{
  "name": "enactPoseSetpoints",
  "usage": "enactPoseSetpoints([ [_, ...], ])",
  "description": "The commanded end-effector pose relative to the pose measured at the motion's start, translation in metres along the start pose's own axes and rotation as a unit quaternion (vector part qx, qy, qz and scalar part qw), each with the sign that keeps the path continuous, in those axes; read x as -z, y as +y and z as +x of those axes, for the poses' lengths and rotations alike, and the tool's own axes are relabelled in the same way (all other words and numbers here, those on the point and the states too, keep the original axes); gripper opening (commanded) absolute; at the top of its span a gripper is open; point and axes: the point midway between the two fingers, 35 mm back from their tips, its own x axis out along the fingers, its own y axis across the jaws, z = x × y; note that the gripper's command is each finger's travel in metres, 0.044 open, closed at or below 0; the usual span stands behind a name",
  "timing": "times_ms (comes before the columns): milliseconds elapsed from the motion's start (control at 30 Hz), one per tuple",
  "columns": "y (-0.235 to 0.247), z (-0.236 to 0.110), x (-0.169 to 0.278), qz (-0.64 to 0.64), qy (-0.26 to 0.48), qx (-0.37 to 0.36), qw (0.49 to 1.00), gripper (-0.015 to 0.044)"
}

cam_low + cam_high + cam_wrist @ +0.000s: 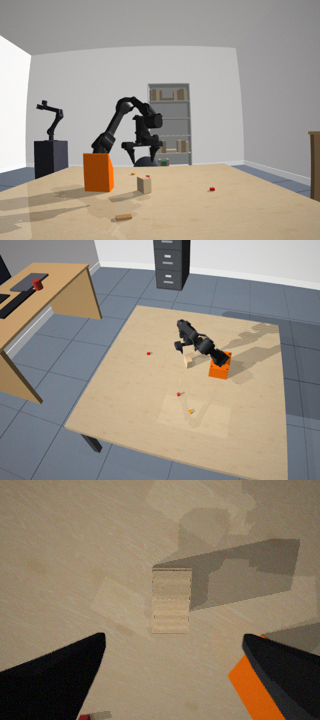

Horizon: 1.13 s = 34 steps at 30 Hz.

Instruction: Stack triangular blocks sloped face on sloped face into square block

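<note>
Tabletop (pixel 134 395): pale wood grain, faint sheen. Square block (pixel 144 184): light matt wood. Claw (pixel 141 151): dark matt plastic. Base (pixel 97 172): smooth orange.

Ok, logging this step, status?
Gripper open, empty, raised above the block. Square block on table, nothing touching it. Nothing in the way.

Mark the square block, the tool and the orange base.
square block (pixel 144 184): exterior view, on its front face.
tool (pixel 142 155): exterior view, midway between the open fingertips, above the block.
orange base (pixel 219 369): top view, on its front side face.
</note>
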Motion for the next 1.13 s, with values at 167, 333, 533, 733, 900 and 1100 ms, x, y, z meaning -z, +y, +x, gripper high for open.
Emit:
enactPoseSetpoints([
  [167,-0.0004,-0.0132,0.0012,-0.001,-0.002,-0.002,1.000,0.0440],
  [333,-0.0004,-0.0132,0.0012,-0.001,-0.002,-0.002,1.000,0.0440],
  [533,-0.0004,-0.0132,0.0012,-0.001,-0.002,-0.002,1.000,0.0440],
  [733,-0.0004,-0.0132,0.0012,-0.001,-0.002,-0.002,1.000,0.0440],
  [900,-0.0004,-0.0132,0.0012,-0.001,-0.002,-0.002,1.000,0.0440],
  [1100,-0.0004,-0.0132,0.0012,-0.001,-0.002,-0.002,1.000,0.0440],
])
